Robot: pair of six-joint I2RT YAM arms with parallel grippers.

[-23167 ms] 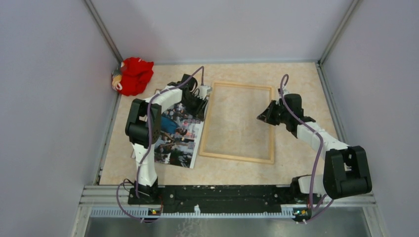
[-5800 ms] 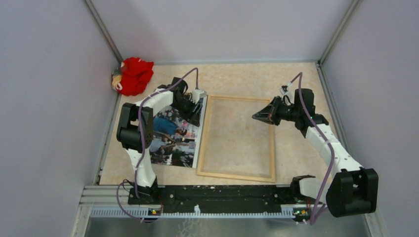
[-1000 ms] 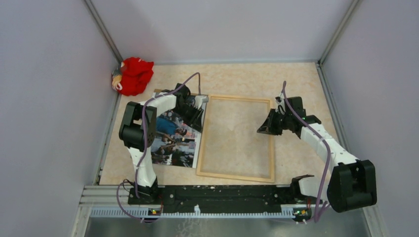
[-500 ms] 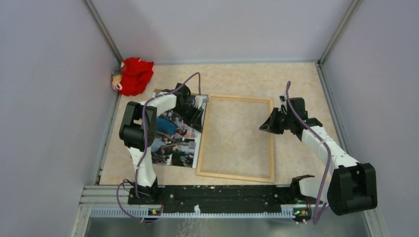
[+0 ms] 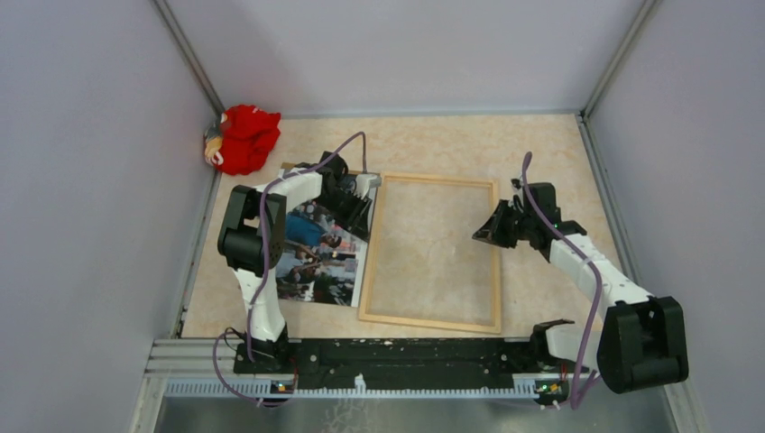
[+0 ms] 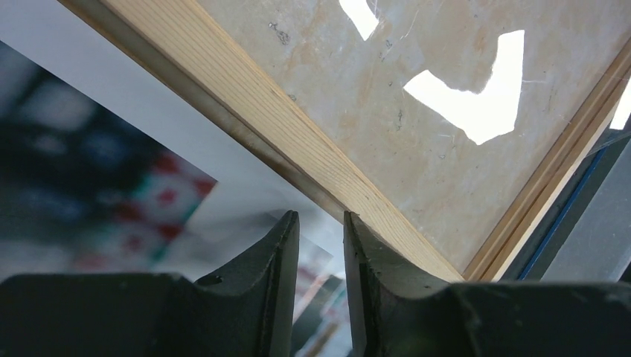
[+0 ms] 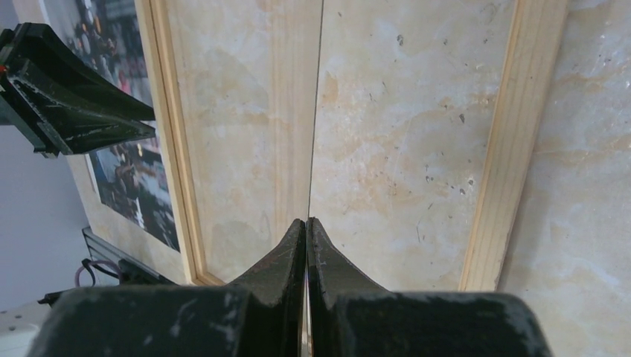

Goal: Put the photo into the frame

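You're at the pickup step: photo (image 6: pixel 111 163) lies flat on the surface (image 5: pixel 433 144), its edge right at your slightly parted left jaws (image 6: pixel 320 219), grip unclear. Right jaws (image 7: pixel 306 223) are clenched, apparently pinching the frame (image 6: pixel 260 126) by its clear pane (image 7: pixel 253 97). Next, I'd slide the photo underneath.

Since 23 seconds ago the frame (image 5: pixel 429 323) has slid toward 6 o'clock, nearer the arm bases. The right gripper (image 5: pixel 476 237) has drawn back toward 6 o'clock too, and the left gripper (image 5: pixel 359 221) shifted slightly the same way.

Beige marbled table (image 5: pixel 433 144) w/ frame (image 5: pixel 431 322) mid, photo (image 5: pixel 311 262) beside its left, red plush (image 5: pixel 245 137) far-left corner.
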